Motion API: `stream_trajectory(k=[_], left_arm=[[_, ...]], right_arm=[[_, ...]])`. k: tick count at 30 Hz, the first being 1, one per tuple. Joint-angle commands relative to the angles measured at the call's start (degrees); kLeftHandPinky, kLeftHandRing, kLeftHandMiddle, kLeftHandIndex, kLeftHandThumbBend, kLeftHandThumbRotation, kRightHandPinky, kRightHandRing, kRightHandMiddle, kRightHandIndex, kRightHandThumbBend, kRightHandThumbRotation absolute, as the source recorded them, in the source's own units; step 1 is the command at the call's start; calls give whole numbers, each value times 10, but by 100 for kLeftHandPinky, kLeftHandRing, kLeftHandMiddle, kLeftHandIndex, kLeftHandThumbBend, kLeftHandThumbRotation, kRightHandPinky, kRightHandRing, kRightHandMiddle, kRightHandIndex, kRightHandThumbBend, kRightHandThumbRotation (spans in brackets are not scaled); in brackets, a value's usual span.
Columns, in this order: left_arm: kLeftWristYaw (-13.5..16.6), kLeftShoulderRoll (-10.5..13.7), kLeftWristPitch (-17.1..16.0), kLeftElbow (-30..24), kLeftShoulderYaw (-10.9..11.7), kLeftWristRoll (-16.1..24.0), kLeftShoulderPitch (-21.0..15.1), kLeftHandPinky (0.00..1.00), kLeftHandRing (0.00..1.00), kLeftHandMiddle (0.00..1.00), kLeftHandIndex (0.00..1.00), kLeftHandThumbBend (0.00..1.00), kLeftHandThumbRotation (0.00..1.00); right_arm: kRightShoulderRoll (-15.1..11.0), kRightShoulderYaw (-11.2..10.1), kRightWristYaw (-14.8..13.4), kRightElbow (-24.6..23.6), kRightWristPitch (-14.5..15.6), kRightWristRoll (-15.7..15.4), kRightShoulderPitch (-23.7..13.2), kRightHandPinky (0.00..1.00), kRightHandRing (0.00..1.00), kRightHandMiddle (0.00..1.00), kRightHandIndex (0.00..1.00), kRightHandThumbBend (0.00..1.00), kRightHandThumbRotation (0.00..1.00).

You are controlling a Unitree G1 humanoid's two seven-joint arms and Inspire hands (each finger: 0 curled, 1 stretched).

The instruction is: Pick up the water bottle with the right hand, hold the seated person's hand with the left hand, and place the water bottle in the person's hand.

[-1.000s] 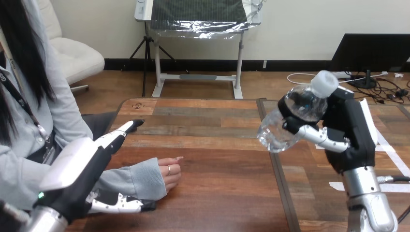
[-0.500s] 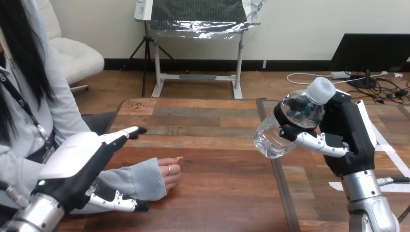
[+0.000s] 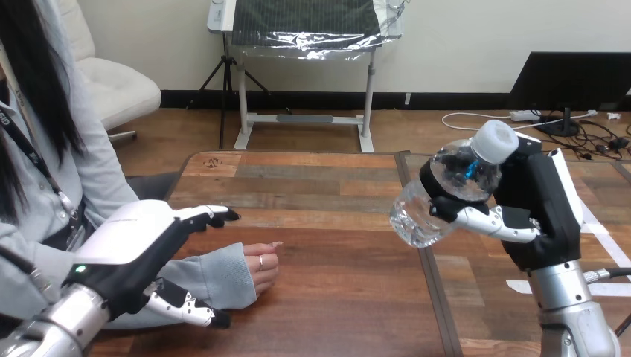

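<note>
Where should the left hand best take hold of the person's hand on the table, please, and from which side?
Probably the wrist at the sleeve cuff, coming from above. The person's hand lies low on the table, loosely curled, and the open left hand hovers over that forearm, thumb on the near side.

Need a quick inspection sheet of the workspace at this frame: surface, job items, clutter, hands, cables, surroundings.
surface: wooden table, two boards with a seam between them.
job's things: bottle, clear with a white cap, tilted, held above the table's right part; person's hand resting on the table at left, holding nothing.
clutter: white tape strips on the table's right part.
hands: left hand open, fingers over the person's sleeve, thumb on its near side, not closed round it; right hand curled round the bottle.
cables: nothing seen on the table.
surroundings: person seated at the table's left side.
</note>
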Motion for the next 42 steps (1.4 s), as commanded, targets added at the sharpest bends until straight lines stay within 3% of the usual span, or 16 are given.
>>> stream_trajectory(k=[1, 21, 27, 42], left_arm=[[11, 23, 0, 30, -18, 13, -51, 70, 74, 78, 80, 100, 23], [36, 44, -24, 130, -68, 37, -111, 58, 63, 69, 72, 100, 19], [27, 44, -19, 153, -79, 34, -124, 58, 63, 68, 71, 100, 16], [48, 50, -30, 227, -107, 41, -153, 56, 60, 64, 66, 100, 13]], right_arm=[[4, 8, 8, -56, -2, 23, -13, 17, 24, 32, 36, 66, 0], [8, 35, 49, -161, 37, 75, 38, 16, 23, 31, 33, 67, 0], [6, 40, 49, -185, 34, 76, 50, 17, 23, 30, 33, 68, 0], [5, 42, 50, -231, 35, 86, 69, 16, 23, 28, 34, 70, 0]])
